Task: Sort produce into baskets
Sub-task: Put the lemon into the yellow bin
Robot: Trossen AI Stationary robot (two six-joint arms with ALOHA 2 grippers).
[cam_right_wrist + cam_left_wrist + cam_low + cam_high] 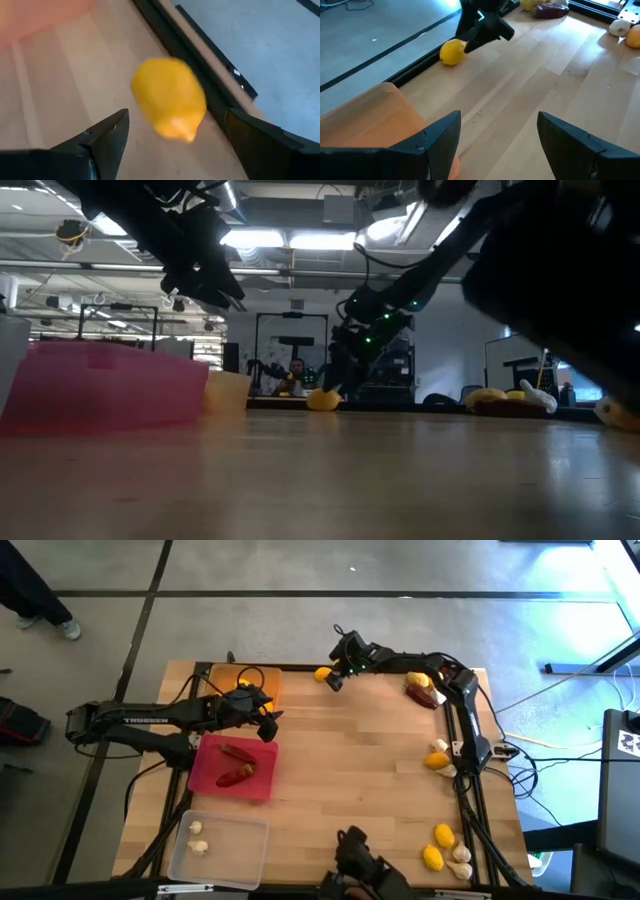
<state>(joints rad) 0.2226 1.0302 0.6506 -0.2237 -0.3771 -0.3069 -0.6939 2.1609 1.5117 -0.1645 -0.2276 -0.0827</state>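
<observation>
1. High view hangs overhead, looking straight down on the whole pale wooden table [340, 790].
2. Low view sits at tabletop level, gazing across into the room.
3. Left wrist view looks out toward two o'clock, catching the small yellow lemon [452, 52] from afar.
4. Right wrist view is right over that same lemon, close up.

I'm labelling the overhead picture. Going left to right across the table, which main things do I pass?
Clear tray → red tray → left gripper → lone lemon → right gripper → pepper at the far edge.
</observation>
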